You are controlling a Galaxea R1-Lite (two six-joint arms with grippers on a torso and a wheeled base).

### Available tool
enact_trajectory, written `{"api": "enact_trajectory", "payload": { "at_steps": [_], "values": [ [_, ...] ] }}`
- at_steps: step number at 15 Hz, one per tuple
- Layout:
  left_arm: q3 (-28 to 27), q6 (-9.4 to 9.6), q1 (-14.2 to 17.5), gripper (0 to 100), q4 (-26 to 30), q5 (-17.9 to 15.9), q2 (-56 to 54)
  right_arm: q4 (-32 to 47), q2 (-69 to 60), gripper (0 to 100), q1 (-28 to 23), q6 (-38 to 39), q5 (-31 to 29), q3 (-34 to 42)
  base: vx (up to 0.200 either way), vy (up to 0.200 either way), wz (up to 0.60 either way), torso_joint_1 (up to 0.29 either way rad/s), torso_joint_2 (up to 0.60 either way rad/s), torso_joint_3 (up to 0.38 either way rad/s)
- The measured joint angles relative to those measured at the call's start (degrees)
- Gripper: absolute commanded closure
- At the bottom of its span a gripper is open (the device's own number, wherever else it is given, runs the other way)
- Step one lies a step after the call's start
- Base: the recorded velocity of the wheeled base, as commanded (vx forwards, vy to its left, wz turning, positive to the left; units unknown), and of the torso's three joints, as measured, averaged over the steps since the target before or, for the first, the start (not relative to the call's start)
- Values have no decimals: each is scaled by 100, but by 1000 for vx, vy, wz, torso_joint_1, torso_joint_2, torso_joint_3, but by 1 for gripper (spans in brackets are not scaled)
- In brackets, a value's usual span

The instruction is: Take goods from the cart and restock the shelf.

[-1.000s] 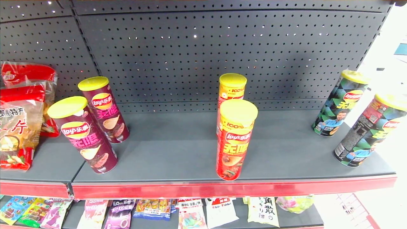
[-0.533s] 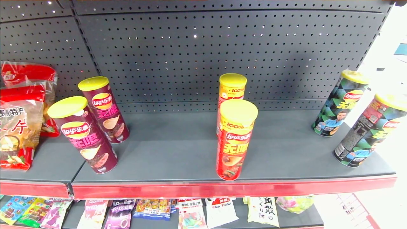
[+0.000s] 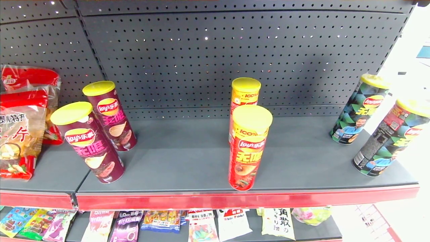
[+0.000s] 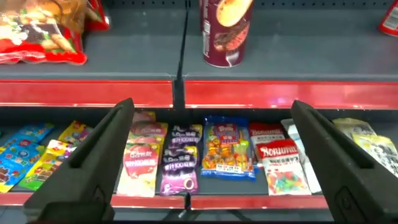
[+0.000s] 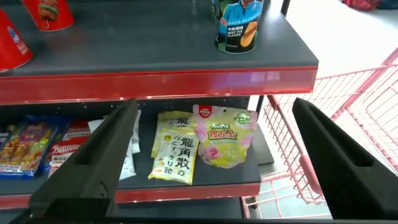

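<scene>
A dark grey shelf (image 3: 188, 158) with a red front lip carries chip cans with yellow lids: two maroon ones (image 3: 90, 143) at the left, two red-and-yellow ones (image 3: 248, 148) in the middle, two dark patterned ones (image 3: 386, 137) at the right. My left gripper (image 4: 208, 165) is open and empty, facing the shelf's red lip (image 4: 267, 93) below a maroon can (image 4: 224, 31). My right gripper (image 5: 211, 162) is open and empty too, in front of the shelf's right end, below a patterned can (image 5: 239, 25). A red wire cart (image 5: 354, 124) stands to the right of the shelf.
Red snack bags (image 3: 20, 121) stand at the shelf's far left. The lower shelf (image 4: 205, 155) holds a row of candy and snack packets. A perforated back panel (image 3: 215, 60) closes the rear. Bare shelf lies between the can groups.
</scene>
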Motion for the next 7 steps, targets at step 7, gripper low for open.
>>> {"api": "enact_trajectory", "payload": {
  "at_steps": [7],
  "values": [
    [5,13,4,0,2,-6,-57,0,-6,0,0,-9,0,0,0,0,0,0,0,0]
  ]
}}
